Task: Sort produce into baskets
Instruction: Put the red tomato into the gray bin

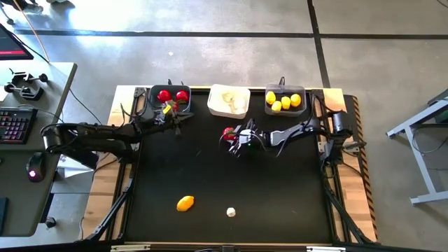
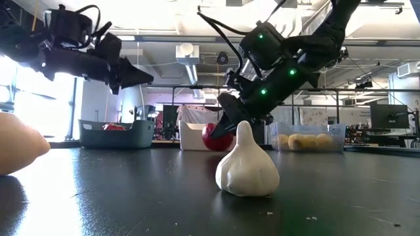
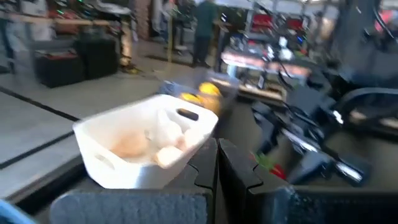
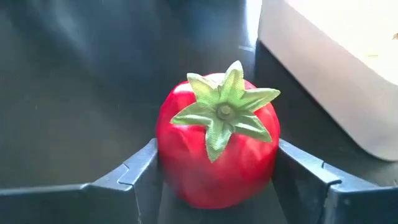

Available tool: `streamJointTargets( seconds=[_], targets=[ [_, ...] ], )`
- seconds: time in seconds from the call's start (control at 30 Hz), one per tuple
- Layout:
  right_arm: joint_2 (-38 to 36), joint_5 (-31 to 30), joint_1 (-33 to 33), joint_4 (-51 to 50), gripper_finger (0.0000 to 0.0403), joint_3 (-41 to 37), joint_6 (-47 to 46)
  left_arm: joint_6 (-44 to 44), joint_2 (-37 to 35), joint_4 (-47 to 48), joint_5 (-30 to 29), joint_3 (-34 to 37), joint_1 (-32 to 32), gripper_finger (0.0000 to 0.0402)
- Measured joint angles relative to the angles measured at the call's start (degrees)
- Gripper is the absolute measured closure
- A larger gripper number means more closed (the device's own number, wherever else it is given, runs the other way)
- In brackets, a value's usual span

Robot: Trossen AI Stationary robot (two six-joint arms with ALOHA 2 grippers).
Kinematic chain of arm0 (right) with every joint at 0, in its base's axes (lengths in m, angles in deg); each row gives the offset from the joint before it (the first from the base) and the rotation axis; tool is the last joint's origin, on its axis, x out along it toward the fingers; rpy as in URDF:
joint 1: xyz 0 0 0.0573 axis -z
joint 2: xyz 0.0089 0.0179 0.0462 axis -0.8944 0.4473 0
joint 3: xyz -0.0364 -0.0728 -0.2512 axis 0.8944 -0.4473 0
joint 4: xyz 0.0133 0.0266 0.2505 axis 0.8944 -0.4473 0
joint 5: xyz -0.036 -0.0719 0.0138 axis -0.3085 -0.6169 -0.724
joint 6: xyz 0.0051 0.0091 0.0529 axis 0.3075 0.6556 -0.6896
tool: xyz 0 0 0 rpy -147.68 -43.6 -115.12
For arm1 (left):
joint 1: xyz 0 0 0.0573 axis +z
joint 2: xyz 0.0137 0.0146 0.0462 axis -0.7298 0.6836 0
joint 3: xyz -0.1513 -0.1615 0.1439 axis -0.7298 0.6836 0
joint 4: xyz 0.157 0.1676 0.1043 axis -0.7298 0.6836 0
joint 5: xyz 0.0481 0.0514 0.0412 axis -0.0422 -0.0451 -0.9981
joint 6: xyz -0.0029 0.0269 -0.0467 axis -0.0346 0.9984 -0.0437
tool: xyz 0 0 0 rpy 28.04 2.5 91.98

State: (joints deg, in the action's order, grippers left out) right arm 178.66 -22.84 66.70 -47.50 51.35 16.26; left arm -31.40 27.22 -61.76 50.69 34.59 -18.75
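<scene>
One tomato [image 4: 217, 149], glossy red with a green star-shaped top, sits upright on the black mat between the right gripper's [image 1: 231, 136] two dark fingers, which flank it on both sides; whether they press it or only bracket it cannot be told. It lies just in front of the white bin [image 1: 229, 100], near the mat's middle rear. Two more tomatoes [image 1: 172, 96] rest in the left grey bin [image 1: 170, 99], four yellow oval lemons [image 1: 283, 101] fill the right grey bin [image 1: 285, 99], and pale bulbs lie in the white bin, their number unclear. That makes three bins in a row along the far edge, all rounded-cornered plastic tubs. Loose on the mat are one lemon [image 1: 185, 204] and one white garlic bulb [image 1: 230, 211], ridged and pointed at the top, both near the front edge and well apart from the arms. Between them and the bins the dark matte mat [image 1: 280, 189] lies open on every side. The left gripper [image 1: 180, 120] hangs above the mat just in front of the left grey bin, its jaws pressed together and holding nothing. Wooden table edge [image 1: 126, 94] shows around the mat, and a desk with a keyboard [image 1: 15, 124] stands off to the left.
</scene>
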Motion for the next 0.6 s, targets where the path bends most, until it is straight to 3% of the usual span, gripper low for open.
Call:
streamJointTargets(
  seconds=[0.27, 0.6],
  targets=[
    [0.4, 1.8, 0.1, 4.4, 0.0176, 3.2, 0.6, 0.0, -3.9, 1.3, -0.4, 0.2, 5.9, 0.0401],
    [13.7, 1.7, 0.9, 6.5, 0.0177, 25.3, 8.2, -2.0, -5.3, -14.2, -1.9, 8.4, 11.5, 0.0402]
  ],
)
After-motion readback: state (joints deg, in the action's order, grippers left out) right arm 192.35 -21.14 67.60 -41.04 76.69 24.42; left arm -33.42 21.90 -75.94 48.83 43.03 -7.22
